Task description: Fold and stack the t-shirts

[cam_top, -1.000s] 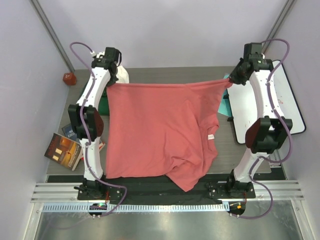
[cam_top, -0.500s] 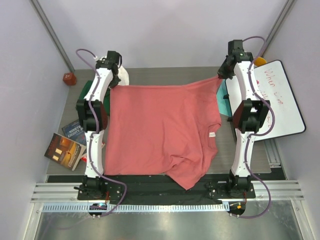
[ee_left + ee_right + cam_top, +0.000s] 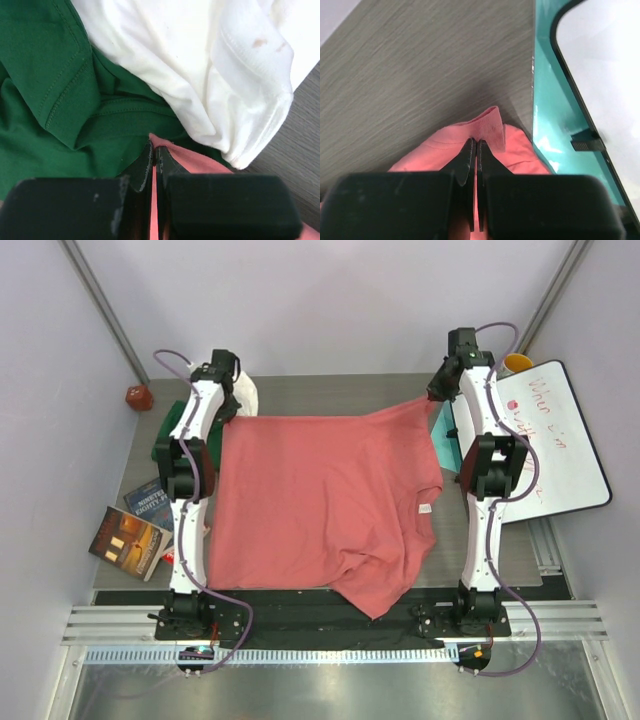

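Note:
The salmon-pink t-shirt (image 3: 320, 505) lies spread over the table, its white neck label (image 3: 423, 510) near the right side. My left gripper (image 3: 228, 408) is shut on its far left corner (image 3: 161, 142), and my right gripper (image 3: 438, 390) is shut on its far right corner (image 3: 490, 127). Both corners are held stretched at the far edge. A dark green t-shirt (image 3: 55, 90) and a cream-white t-shirt (image 3: 200, 65) lie bunched just beyond the left gripper, the white one over the green.
A whiteboard with a teal edge (image 3: 560, 440) lies at the right, close to the right gripper (image 3: 555, 105). Two books (image 3: 130, 535) lie at the left edge. A small red object (image 3: 138, 396) sits far left. A yellow object (image 3: 517, 363) peeks behind the right arm.
Both arms have straightened and swung inward, the right gripper moving left and slightly back with its corner. The shirt's far edge is pulled less wide.

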Controlling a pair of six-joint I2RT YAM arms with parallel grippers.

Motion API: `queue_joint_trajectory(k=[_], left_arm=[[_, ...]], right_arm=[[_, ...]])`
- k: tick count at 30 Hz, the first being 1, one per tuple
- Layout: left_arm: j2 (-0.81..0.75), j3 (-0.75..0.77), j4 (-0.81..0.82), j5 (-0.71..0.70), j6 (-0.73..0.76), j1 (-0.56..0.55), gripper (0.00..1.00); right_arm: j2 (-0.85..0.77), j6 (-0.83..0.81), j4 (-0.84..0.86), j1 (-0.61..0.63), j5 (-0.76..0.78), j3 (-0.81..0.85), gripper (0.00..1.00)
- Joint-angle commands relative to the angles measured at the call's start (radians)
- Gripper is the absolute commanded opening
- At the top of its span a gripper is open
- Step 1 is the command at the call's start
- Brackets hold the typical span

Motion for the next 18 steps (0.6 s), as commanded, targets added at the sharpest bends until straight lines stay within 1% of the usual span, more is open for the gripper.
queue_joint_trajectory(k=[1, 5, 7, 9, 10, 11, 12, 13, 14, 15, 16, 17, 18], left_arm=[[0.008, 0.054, 0.079, -0.004, -0.004, 0.041, 0.00], [0.037, 0.103, 0.119, 0.042, -0.032, 0.046, 0.00], [0.053, 0.117, 0.126, 0.066, -0.047, 0.044, 0.00], [0.068, 0.127, 0.127, 0.086, -0.050, 0.046, 0.00], [0.071, 0.128, 0.134, 0.089, -0.050, 0.046, 0.00], [0.073, 0.128, 0.133, 0.091, -0.047, 0.046, 0.00], [0.071, 0.129, 0.139, 0.104, -0.045, 0.047, 0.02], [0.067, 0.126, 0.140, 0.114, -0.045, 0.052, 0.12], [0.053, 0.120, 0.139, 0.126, -0.047, 0.055, 0.18], [0.036, 0.109, 0.145, 0.152, -0.052, 0.058, 0.24], [0.019, 0.095, 0.148, 0.160, -0.055, 0.061, 0.32], [0.001, 0.062, 0.151, 0.163, -0.055, 0.063, 0.39], [-0.052, 0.043, 0.165, 0.161, -0.055, 0.063, 0.41]], right_arm=[[0.004, 0.024, 0.130, 0.004, -0.018, 0.059, 0.01], [0.043, 0.061, 0.188, 0.004, -0.032, 0.083, 0.01], [0.063, 0.081, 0.203, 0.004, -0.084, 0.084, 0.01], [0.079, 0.090, 0.229, 0.004, -0.096, 0.084, 0.01], [0.083, 0.090, 0.239, 0.004, -0.108, 0.084, 0.03], [0.086, 0.090, 0.257, 0.004, -0.118, 0.085, 0.19], [0.085, 0.081, 0.268, 0.003, -0.134, 0.087, 0.28], [0.083, 0.070, 0.272, 0.003, -0.159, 0.088, 0.32], [0.074, 0.067, 0.272, 0.003, -0.168, 0.088, 0.37], [0.059, 0.067, 0.274, 0.003, -0.170, 0.081, 0.38], [0.010, 0.056, 0.274, 0.003, -0.170, 0.064, 0.40], [-0.019, 0.047, 0.275, 0.003, -0.171, 0.020, 0.48], [-0.057, 0.033, 0.277, 0.003, -0.167, -0.008, 0.49]])
